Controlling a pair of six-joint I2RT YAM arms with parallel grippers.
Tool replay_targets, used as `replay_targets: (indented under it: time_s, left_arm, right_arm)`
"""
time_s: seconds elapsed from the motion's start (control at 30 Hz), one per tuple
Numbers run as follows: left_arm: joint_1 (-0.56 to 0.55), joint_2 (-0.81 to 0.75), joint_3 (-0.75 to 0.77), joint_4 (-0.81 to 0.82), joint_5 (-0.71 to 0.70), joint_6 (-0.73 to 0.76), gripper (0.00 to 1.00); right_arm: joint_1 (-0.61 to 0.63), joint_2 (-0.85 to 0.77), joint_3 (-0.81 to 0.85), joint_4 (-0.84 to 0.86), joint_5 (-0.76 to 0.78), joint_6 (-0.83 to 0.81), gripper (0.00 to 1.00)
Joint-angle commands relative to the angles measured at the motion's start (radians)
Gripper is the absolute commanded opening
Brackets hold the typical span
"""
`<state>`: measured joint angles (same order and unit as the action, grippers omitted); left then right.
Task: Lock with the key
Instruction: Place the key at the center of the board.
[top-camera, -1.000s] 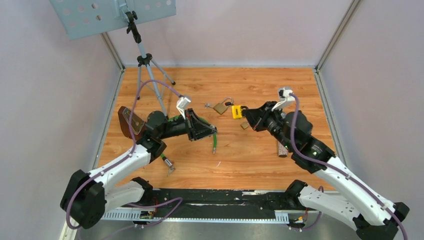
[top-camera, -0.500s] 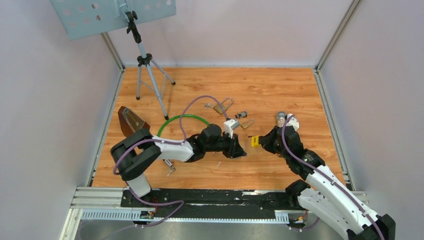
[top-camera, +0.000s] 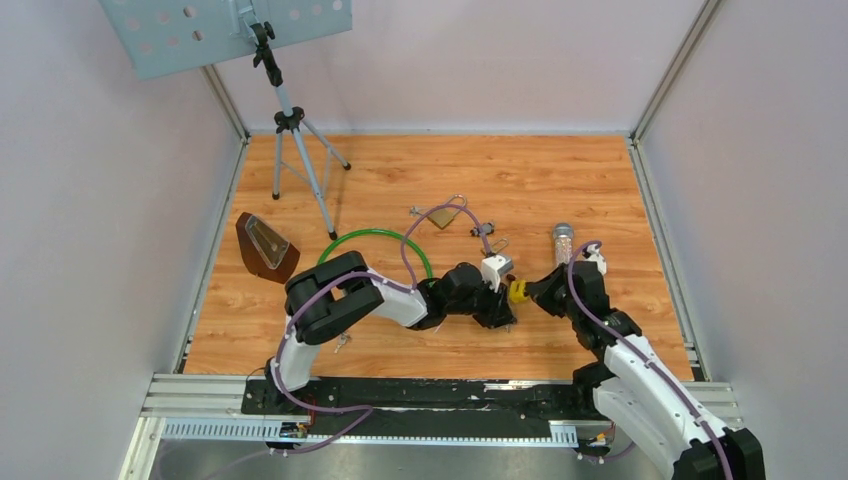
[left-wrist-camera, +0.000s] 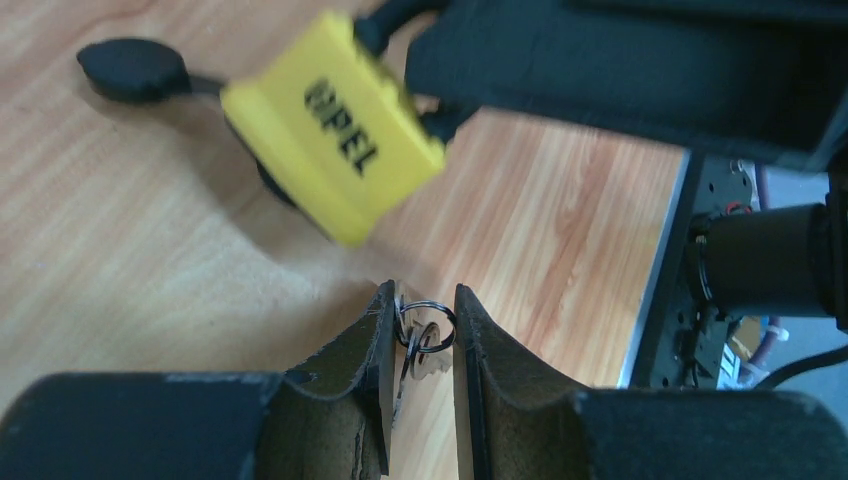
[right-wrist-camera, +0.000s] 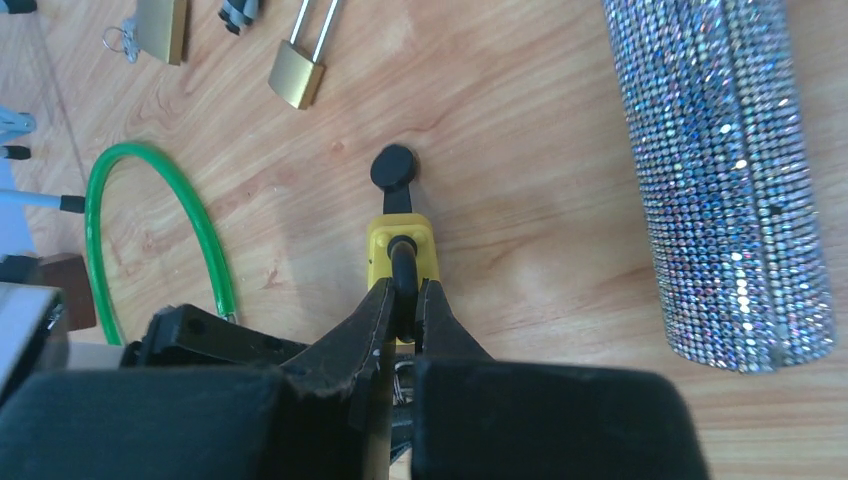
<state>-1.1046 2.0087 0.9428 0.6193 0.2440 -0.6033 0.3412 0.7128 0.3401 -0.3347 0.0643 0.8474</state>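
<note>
Yellow padlock (top-camera: 517, 291): near the front of the wooden table (top-camera: 560, 170), right of centre, between the two claws. Black shackle points back toward the right arm. A black-headed key (right-wrist-camera: 393, 166) sticks out of the far end of the body. From the left wrist the lock looks blurred and tilted, with its shadow on the wood beneath; cannot tell if it touches the table.

Right gripper (right-wrist-camera: 403, 300): fingers pinched tight on the shackle, just behind the yellow body.

Left gripper (left-wrist-camera: 420, 300): arm reaches across the front of the table, tips just short of the padlock. Fingers drawn close together with a small key ring (left-wrist-camera: 428, 325) nipped between them and a silver key hanging from it.

Further out: glittery cylinder (right-wrist-camera: 720, 170) lying on the wood just right of the padlock, apart from it. Two brass padlocks (right-wrist-camera: 297, 70) farther back, toward mid-table. Green hose loop (top-camera: 375, 238) behind the left arm's elbow. Brown wedge-shaped block (top-camera: 266, 247) at the left edge. Tripod (top-camera: 300, 150) in the back-left corner, carrying a perforated grey panel
</note>
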Motion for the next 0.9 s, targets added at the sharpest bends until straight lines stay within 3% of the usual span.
replay_targets:
  time_s: [0.0, 0.17, 0.23, 0.33, 0.43, 0.57, 0.87]
  left_arm:
    - [-0.002, 0.037, 0.048, 0.07, -0.044, 0.006, 0.23]
    - [-0.001, 0.015, 0.029, 0.097, -0.102, 0.009, 0.46]
    - [-0.002, -0.009, 0.009, 0.098, -0.116, 0.022, 0.55]
    - [-0.001, -0.066, -0.029, 0.075, -0.149, 0.038, 0.76]
    - [-0.001, -0.128, -0.059, 0.01, -0.219, 0.062, 0.82]
    - [-0.001, -0.257, -0.1, -0.111, -0.356, 0.098, 0.87]
    - [-0.001, -0.564, -0.093, -0.572, -0.742, 0.142, 0.99]
  right_arm:
    - [-0.055, 0.025, -0.053, 0.206, -0.164, 0.055, 0.0]
    - [-0.089, 0.038, -0.096, 0.229, -0.209, 0.084, 0.03]
    - [-0.095, 0.044, -0.099, 0.212, -0.202, 0.096, 0.11]
    - [-0.098, 0.065, -0.086, 0.163, -0.171, 0.101, 0.31]
    - [-0.098, 0.083, -0.061, 0.107, -0.122, 0.112, 0.43]
    - [-0.099, 0.076, -0.007, 0.025, -0.066, 0.118, 0.49]
    - [-0.097, 0.042, 0.164, -0.137, 0.046, 0.064, 0.64]
